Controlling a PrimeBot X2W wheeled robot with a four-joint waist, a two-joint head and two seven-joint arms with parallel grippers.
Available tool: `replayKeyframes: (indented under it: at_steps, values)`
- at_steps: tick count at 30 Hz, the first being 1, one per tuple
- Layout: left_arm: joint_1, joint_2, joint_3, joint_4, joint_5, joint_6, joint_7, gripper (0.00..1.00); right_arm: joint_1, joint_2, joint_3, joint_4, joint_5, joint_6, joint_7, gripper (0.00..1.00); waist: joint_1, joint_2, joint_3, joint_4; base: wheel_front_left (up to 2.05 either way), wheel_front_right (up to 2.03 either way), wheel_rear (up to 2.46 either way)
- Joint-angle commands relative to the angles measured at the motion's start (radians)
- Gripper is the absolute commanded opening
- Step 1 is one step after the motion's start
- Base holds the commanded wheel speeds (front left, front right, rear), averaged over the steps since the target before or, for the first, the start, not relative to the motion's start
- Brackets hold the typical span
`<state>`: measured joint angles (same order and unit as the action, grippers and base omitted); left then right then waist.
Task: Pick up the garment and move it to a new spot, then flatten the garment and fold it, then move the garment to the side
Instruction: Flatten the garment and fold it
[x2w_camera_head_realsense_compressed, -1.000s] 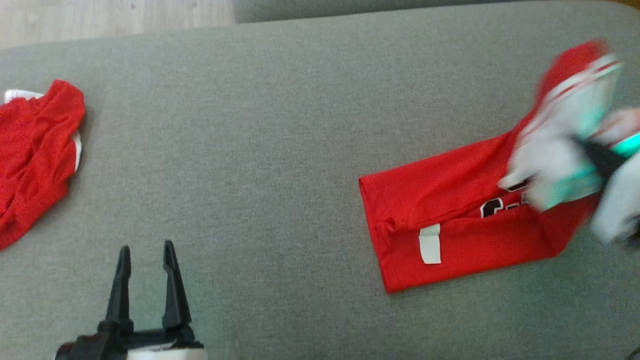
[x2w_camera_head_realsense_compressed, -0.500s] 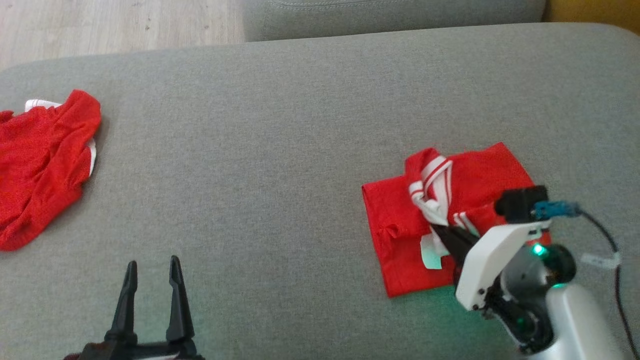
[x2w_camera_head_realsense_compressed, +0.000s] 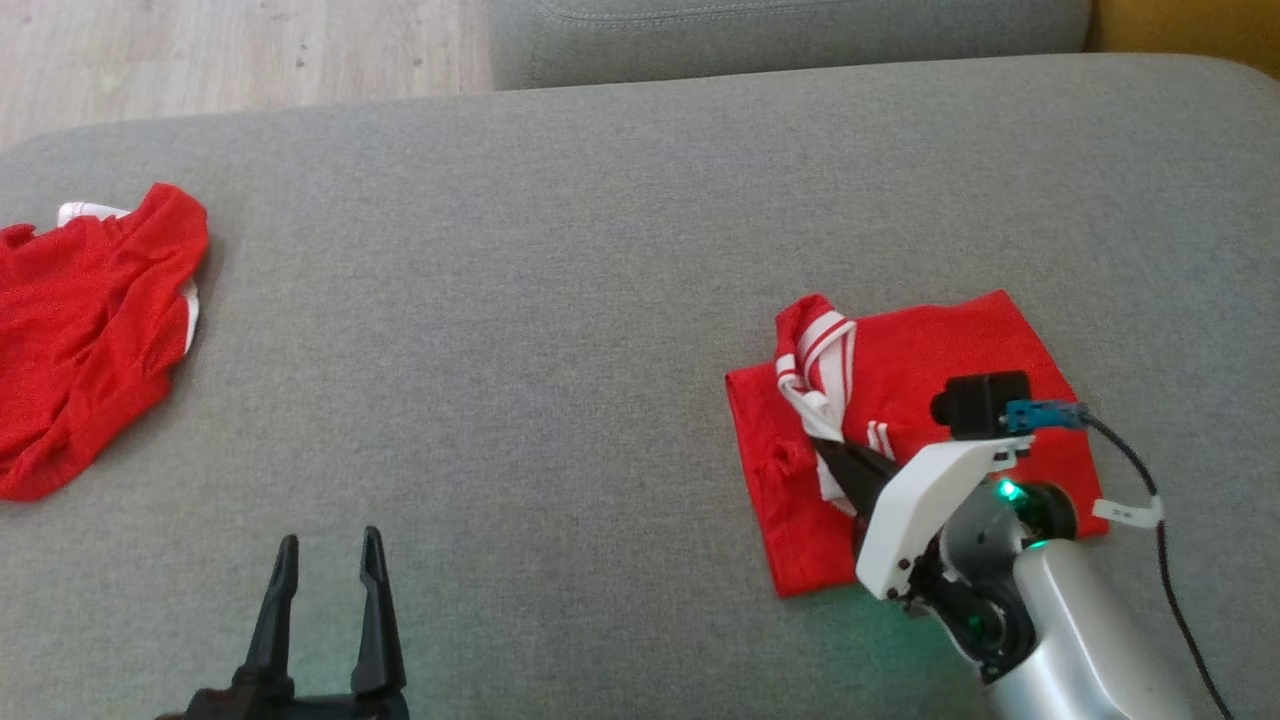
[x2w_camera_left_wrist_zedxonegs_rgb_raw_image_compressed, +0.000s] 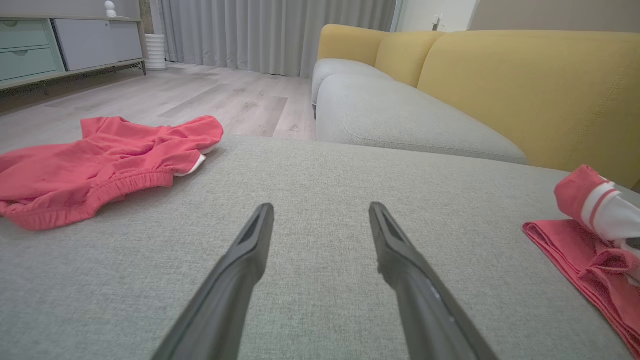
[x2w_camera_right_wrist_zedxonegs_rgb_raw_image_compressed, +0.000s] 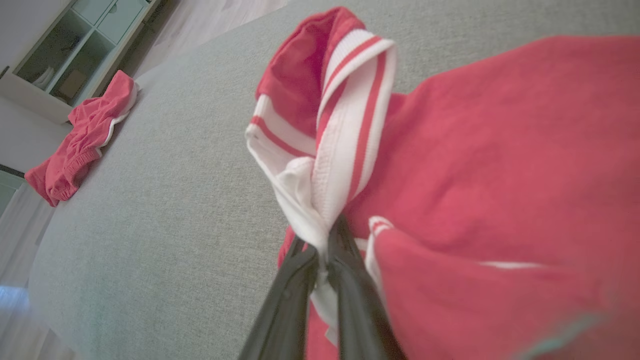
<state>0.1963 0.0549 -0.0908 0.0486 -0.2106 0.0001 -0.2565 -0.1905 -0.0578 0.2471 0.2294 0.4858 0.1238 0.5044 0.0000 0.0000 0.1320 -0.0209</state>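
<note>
My right gripper (x2w_camera_head_realsense_compressed: 830, 450), pinching what looked like the striped collar (x2w_camera_head_realsense_compressed: 815, 350) of the red shirt (x2w_camera_head_realsense_compressed: 950, 350), had just doubled it over at the right of the grey cushion (x2w_camera_head_realsense_compressed: 560, 300), my left gripper (x2w_camera_head_realsense_compressed: 325, 570) idle and open; folding seemed nearly done.

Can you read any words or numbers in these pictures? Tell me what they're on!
No text here can be read.
The white tag on the black cable: its marks are too small to read.
The folded red shirt: only its white and red stripes show, no letters.
The red shorts: no print showing.
</note>
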Motion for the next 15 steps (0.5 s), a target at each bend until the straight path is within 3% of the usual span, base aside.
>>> replayKeyframes:
  at_steps: [1, 4, 6, 7, 11, 15]
  values:
    - [-0.015, -0.005, 0.026, -0.025, 0.001, 0.002, -0.005, 1.00, -0.038, 0.007, 0.028, -0.029, 0.009, 0.007, -0.012, 0.00, 0.0000, 0.0000, -0.002, 0.003, 0.00, 0.00, 0.00]
    - [-0.015, -0.005, 0.024, -0.020, -0.004, 0.004, -0.005, 1.00, -0.045, 0.007, 0.050, 0.001, 0.019, 0.007, -0.030, 0.00, 0.0000, 0.0000, -0.005, 0.009, 0.00, 0.00, 0.00]
    - [-0.013, -0.005, 0.025, -0.018, -0.006, 0.006, -0.005, 1.00, -0.048, 0.007, 0.063, 0.011, 0.021, 0.007, -0.041, 0.58, 0.0000, 0.0000, -0.006, 0.011, 0.00, 0.00, 0.00]
    - [-0.012, -0.005, 0.027, -0.018, -0.006, 0.006, -0.005, 1.00, -0.049, 0.007, 0.067, 0.013, 0.025, 0.007, -0.048, 1.00, 0.0000, 0.0000, -0.006, 0.011, 0.00, 0.00, 0.00]
    - [-0.008, -0.005, 0.034, -0.017, -0.006, 0.005, -0.005, 1.00, -0.044, 0.007, 0.089, -0.014, 0.040, 0.007, -0.084, 1.00, 0.0000, 0.0000, -0.006, 0.010, 0.00, 0.00, 0.00]
    - [-0.008, -0.005, 0.041, -0.017, -0.006, 0.004, -0.005, 1.00, -0.020, 0.008, 0.130, -0.122, 0.126, 0.007, -0.146, 1.00, 0.0000, 0.0000, -0.005, 0.007, 0.00, 0.00, 0.00]
